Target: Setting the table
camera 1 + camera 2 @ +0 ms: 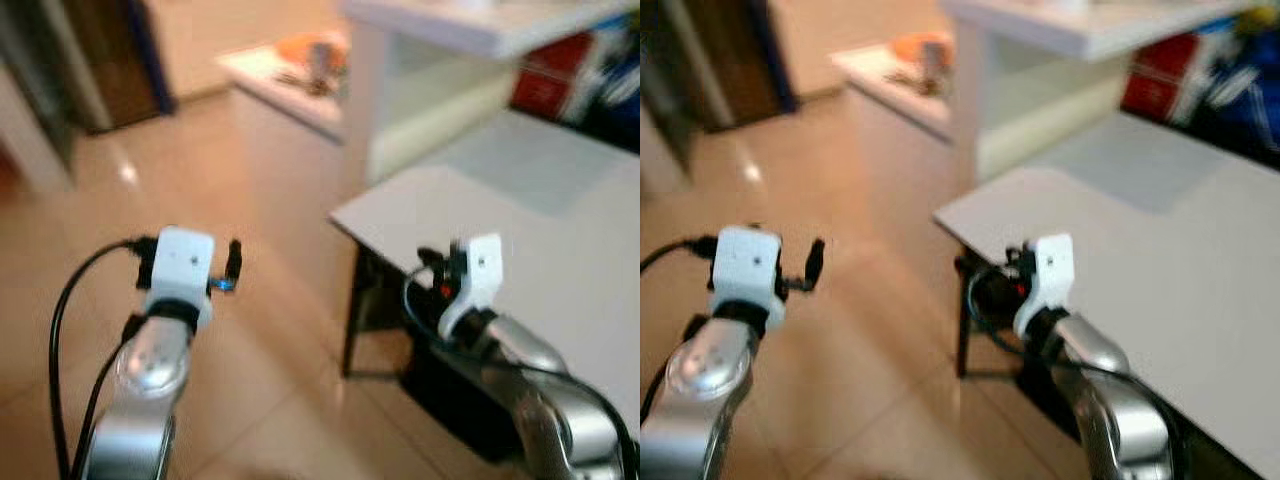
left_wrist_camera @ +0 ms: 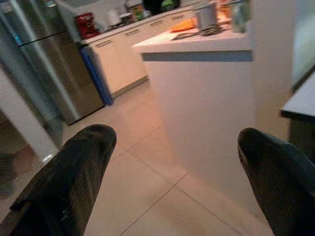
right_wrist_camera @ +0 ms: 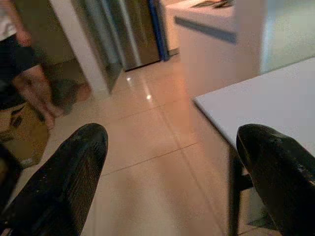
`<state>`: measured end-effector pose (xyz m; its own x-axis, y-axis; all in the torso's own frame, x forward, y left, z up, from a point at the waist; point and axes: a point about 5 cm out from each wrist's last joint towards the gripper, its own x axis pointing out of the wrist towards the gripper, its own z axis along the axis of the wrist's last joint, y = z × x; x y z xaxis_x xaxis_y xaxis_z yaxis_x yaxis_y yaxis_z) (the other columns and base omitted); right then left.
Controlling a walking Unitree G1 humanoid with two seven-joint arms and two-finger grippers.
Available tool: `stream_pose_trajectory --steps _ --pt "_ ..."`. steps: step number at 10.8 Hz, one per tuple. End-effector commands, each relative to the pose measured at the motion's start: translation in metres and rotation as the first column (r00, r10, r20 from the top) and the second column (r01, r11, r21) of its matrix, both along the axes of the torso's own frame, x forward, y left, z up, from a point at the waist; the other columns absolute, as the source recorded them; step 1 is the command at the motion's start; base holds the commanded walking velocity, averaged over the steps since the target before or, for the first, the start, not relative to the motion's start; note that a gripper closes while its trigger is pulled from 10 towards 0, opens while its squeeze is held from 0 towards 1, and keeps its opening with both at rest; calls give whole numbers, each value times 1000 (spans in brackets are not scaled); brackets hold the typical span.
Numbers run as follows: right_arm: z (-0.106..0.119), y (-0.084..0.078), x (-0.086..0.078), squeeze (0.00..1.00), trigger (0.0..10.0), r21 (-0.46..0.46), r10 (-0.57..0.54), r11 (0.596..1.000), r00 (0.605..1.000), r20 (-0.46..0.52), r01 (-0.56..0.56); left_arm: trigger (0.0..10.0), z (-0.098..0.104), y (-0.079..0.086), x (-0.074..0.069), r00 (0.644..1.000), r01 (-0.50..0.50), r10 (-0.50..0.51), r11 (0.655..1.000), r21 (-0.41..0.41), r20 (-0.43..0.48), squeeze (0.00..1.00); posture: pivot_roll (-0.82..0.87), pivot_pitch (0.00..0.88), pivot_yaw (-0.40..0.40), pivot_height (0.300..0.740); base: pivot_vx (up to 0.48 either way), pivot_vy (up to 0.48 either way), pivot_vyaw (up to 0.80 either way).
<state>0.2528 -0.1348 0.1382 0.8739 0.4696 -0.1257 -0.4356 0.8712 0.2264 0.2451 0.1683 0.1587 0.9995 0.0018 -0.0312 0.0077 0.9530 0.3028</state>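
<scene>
The head views are blurred. Both arms are held up in front of the robot, and each gripper is spread wide with nothing between its fingers.

The left gripper hangs over the tiled floor. Ahead of its fingers stands a white counter with an orange thing and some small items on top — too blurred to name. Further beyond the same fingers there are a grey fridge and a row of cupboards.

The right gripper is at the near corner of the white table. One finger is over the table edge, the other finger is over the floor. The table top I can see carries no dishes. Far ahead of the floor-side finger a person stands beside a cardboard box; I can see legs and dark shorts.

From the head, the table lies ahead of the right arm, with a white shelf unit behind it.
</scene>
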Motion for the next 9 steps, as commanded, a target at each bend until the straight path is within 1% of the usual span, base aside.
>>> stream_pose_trajectory --steps 1,3,5,7,8,9 --pt "-1 0 2 0 10000 4 10 1000 1000 -4 -10 10000 2 -1 -1 1000 11 -11 999 44 5 0 69 0 -21 740 0 0 800" --pt "-1 6 2 0 10000 3 37 999 999 0 -37 10000 2 3 1 1000 3 -3 999 37 8 0 55 0 -9 740 0 0 800" --pt "3 7 1 0 10000 6 39 999 999 9 -39 10000 3 5 4 1000 -14 14 1000 28 17 0 46 0 -14 740 0 0 800" --pt "1 6 0 0 10000 3 37 999 999 2 -37 10000 1 7 2 999 -32 32 999 17 14 0 57 0 -19 740 0 0 800" --pt "-1 5 0 0 10000 3 35 999 999 -4 -35 10000 0 6 0 1000 -26 26 999 25 12 0 69 0 -24 740 0 0 800" --pt "-1 7 1 0 10000 1 51 999 999 -1 -51 10000 1 5 -2 1000 -13 12 1000 28 17 0 72 0 -28 740 315 0 800"
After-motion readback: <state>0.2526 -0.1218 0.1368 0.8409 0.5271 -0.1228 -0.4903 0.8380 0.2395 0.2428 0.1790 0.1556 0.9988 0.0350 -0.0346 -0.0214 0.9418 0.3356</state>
